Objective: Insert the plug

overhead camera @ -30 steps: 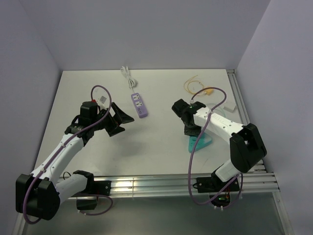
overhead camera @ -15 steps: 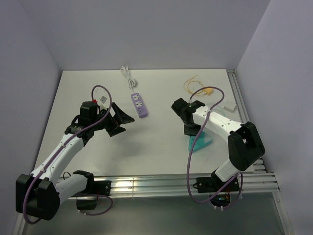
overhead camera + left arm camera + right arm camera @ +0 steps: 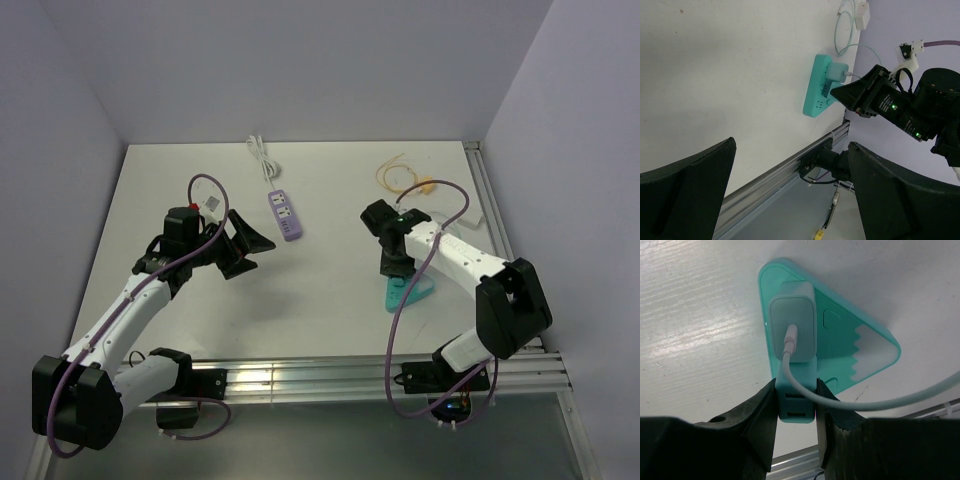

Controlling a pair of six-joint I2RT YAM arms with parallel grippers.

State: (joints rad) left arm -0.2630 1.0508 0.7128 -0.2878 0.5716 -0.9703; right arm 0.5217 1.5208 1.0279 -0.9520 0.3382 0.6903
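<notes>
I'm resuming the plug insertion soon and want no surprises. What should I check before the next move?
1. Small yellow-tan blocky plug held: not ok, it lies loose and ungrasped.
2. Left end effector open and empty: ok.
3. Right end effector free: not ok, its fingers grip a small teal block at the teal triangular power strip.
4. Purple rectangular power strip unobstructed: ok, nothing on it.
5. Which purple-strip socket suits the plug: cannot tell.
</notes>
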